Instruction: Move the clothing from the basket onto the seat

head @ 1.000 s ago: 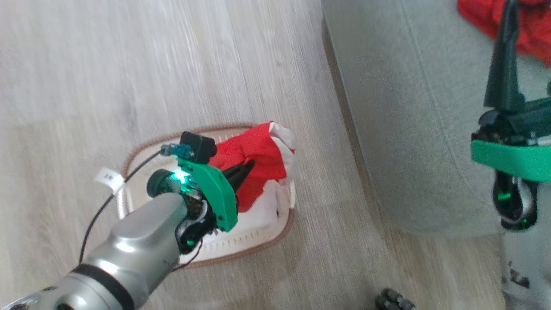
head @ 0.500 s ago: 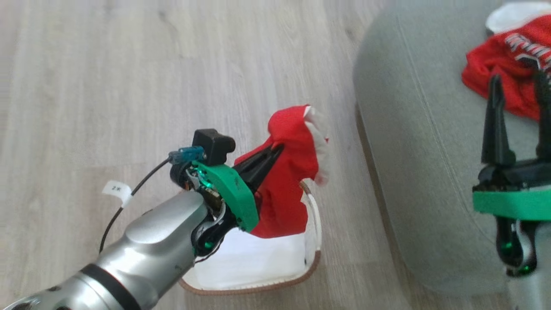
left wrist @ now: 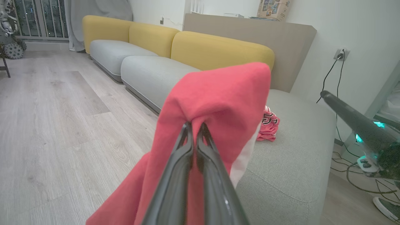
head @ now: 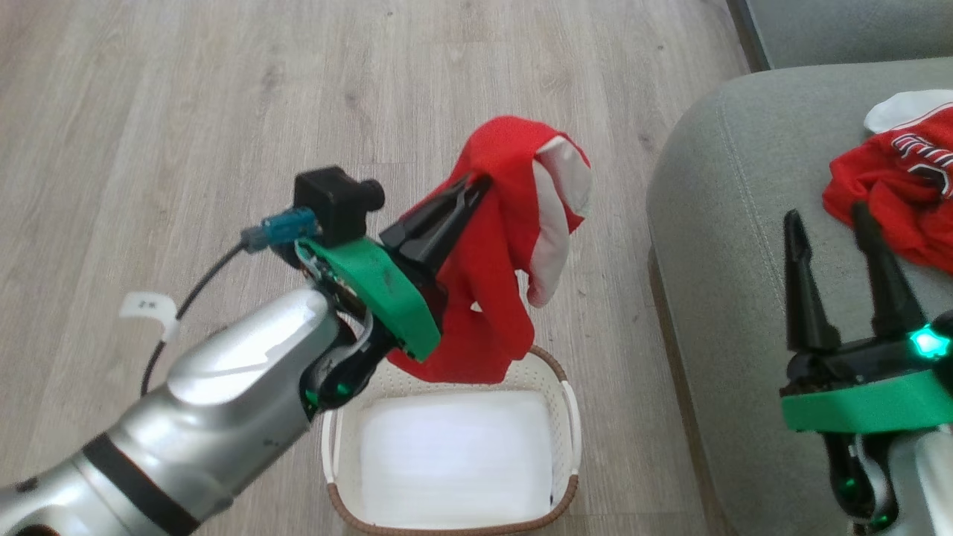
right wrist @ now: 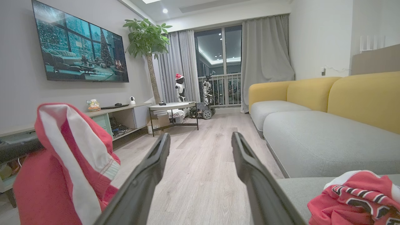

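Wood floor [head: 223, 74], grey seat [head: 730, 223], yellow backrests [left wrist: 218, 50]

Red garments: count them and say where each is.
2. One garment hangs pinched in the left gripper above the basket; the other, a lettered jersey, lies on the seat. The basket's bottom is bare.

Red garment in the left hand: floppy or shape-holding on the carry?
Likely floppy: the red garment folds over the left hand and hangs slack above the basket. Probably light, since one pinched fold carries it all. The hanging tail may swing or snag the seat edge.
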You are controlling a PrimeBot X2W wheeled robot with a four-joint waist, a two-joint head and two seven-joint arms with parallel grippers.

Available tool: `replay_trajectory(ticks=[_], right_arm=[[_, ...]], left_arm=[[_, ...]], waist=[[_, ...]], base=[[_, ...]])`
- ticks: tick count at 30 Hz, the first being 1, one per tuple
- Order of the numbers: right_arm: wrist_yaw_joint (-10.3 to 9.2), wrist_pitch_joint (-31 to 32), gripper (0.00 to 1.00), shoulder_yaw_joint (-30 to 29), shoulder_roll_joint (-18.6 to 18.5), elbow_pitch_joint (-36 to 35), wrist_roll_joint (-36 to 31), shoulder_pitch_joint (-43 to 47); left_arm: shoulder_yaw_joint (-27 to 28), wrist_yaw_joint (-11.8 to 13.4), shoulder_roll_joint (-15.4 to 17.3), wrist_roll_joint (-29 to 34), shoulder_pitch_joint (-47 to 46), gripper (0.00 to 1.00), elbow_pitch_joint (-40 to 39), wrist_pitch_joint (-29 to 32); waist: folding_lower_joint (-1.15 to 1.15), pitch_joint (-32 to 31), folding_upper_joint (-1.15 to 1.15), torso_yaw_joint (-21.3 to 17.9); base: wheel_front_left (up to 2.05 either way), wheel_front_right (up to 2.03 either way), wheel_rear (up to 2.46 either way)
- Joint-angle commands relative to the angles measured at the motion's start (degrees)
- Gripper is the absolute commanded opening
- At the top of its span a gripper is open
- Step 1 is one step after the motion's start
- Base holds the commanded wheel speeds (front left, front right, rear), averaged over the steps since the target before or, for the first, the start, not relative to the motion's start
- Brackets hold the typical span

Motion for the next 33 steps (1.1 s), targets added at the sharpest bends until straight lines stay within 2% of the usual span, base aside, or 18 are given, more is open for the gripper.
replay_trajectory(ticks=[1, 7, 11, 18, 23, 33], right_arm=[[-0.01, -0.29, 1.0, 1.5, -1.58, -1.58, 0.47, -0.82], [-0.01, -0.29, 1.0, 4.77, -2.49, -1.59, 1.41, -0.84], [-0.01, 0.29, 1.0, 8.4, -3.21, -1.5, 4.49, -1.51], [-0.01, 4.18, 1.0, 17.33, -8.25, -0.78, 7.1, -5.18], [-0.01, 5.93, 1.0, 23.96, -9.96, 2.07, 7.82, -10.32], [-0.01, 7.17, 1.0, 34.12, -9.23, 12.33, 9.64, -20.14]], left_arm=[[3.32, 0.43, 1.77, -0.17, -4.08, 0.0, -1.82, 0.11], [4.04, 1.91, 2.69, -0.43, -4.72, 0.0, -4.59, 0.99], [4.2, 2.41, 3.16, -0.38, -5.0, 0.0, -5.61, 1.3], [3.61, 2.52, 3.03, -0.03, -5.61, 0.0, -6.72, 2.11], [2.76, 2.43, 2.22, 0.37, -6.08, 0.0, -7.36, 2.76], [0.86, 1.91, 0.03, 0.89, -6.4, 0.0, -8.18, 3.6]], waist=[[0.01, 0.06, 0.0, 0.01], [0.01, 0.49, 0.0, -0.06], [0.01, 0.92, 0.0, -0.13], [0.01, 0.76, 0.0, -0.07], [0.01, 0.69, 0.0, 0.32], [0.01, 0.25, 0.0, 1.67]], base=[[0.0, 0.0, 0.0], [0.0, 0.0, 0.0], [0.0, 0.0, 0.0], [0.0, 0.0, 0.0], [0.0, 0.0, 0.0], [0.0, 0.0, 0.0]])
